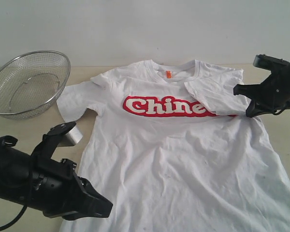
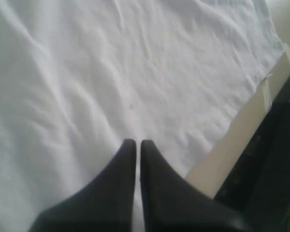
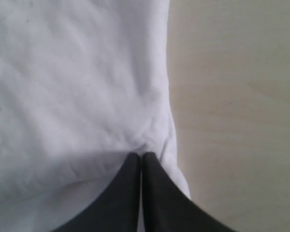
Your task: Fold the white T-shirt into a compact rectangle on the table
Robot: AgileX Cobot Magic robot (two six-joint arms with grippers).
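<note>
You were on the sleeve fold, right gripper (image 3: 141, 155) pinching the white T-shirt (image 1: 183, 159), left gripper (image 2: 137, 142) clenched empty; next probably needed a clean release.

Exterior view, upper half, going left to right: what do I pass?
Metal mesh bowl → orange neck tag of the white T-shirt → folded-over sleeve → right gripper.
</note>
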